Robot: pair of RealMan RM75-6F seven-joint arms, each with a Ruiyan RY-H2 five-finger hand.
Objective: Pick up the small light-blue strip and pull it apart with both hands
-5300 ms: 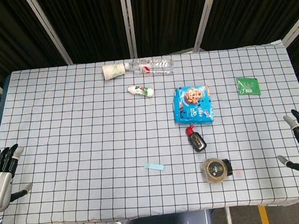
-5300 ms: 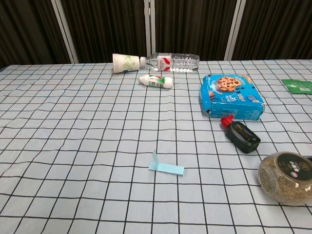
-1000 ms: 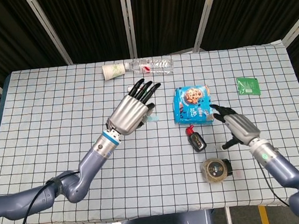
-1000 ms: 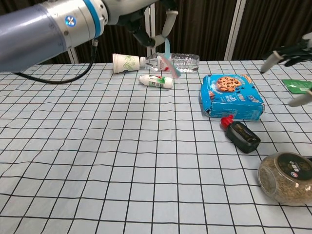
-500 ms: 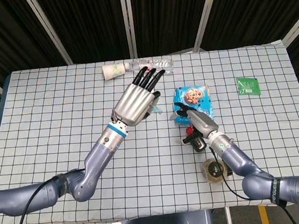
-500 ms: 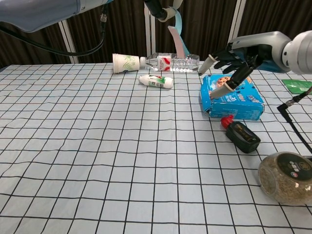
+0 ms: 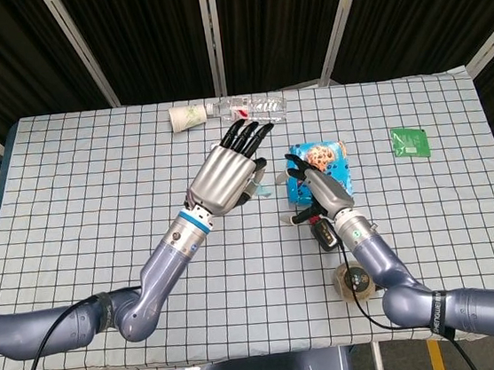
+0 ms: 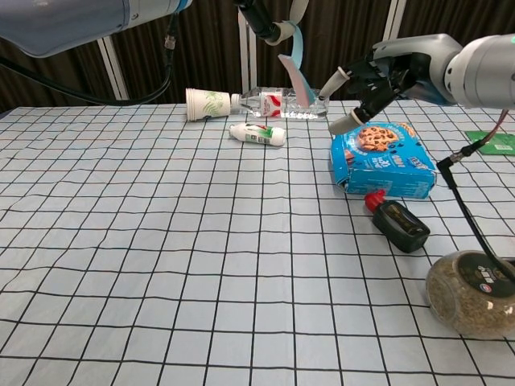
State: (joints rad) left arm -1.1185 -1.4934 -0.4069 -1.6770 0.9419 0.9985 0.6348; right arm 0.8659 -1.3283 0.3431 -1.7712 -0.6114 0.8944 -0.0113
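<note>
The small light-blue strip [image 8: 295,66] is held up in the air, well above the table, pinched at its top end by my left hand [image 7: 226,175]. In the chest view only the fingers of the left hand [image 8: 269,18] show at the top edge, and the strip hangs down from them, bent to the right. In the head view a bit of the strip [image 7: 269,183] peeks out beside the left palm. My right hand [image 8: 376,79] hovers just right of the strip's free lower end, fingers spread, holding nothing. The right hand [image 7: 319,195] sits above the cookie box.
A lying paper cup [image 8: 206,103] and water bottle [image 8: 283,103] are at the back, a small white bottle [image 8: 257,133] in front of them. The blue cookie box [image 8: 385,158], a black red-capped bottle [image 8: 397,222] and a round jar [image 8: 475,292] lie right. A green packet [image 7: 410,142] is far right.
My right hand has come down and moved left toward the strip's free end. The left hand, now holding the strip aloft, has moved well in from the left.
</note>
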